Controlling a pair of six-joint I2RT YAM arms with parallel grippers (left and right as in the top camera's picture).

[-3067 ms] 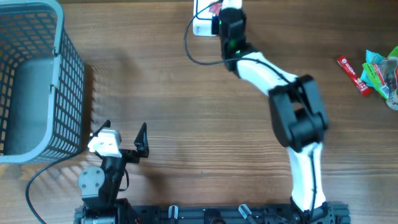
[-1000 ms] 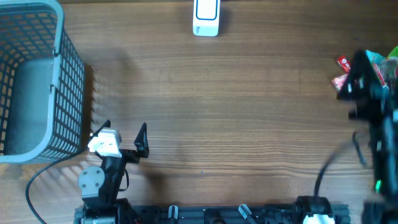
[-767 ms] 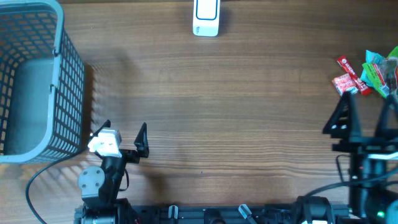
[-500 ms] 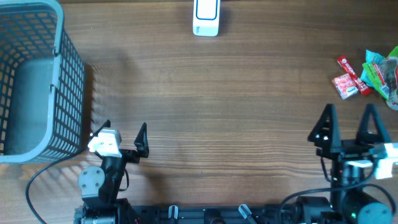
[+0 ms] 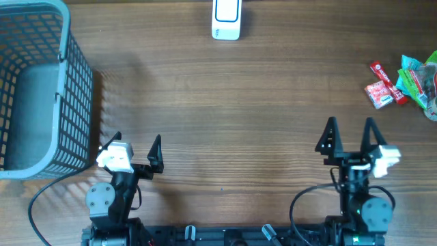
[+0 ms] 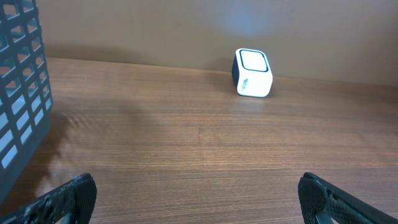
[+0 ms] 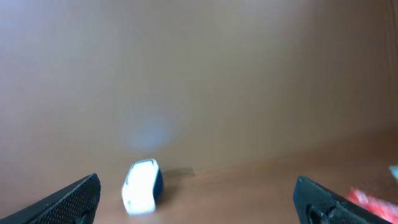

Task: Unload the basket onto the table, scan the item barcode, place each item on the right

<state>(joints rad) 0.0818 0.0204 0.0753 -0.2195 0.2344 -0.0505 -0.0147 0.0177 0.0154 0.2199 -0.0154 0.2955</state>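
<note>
Overhead shows you the left gripper and right gripper both spread wide and empty, well apart from the scanner; the packets, far right of it, are cut by the frame edge.

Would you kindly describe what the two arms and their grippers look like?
The left gripper and right gripper have black pointed fingers. Each carries a white block above a round grey joint. A black cable loops beside each arm.
</note>
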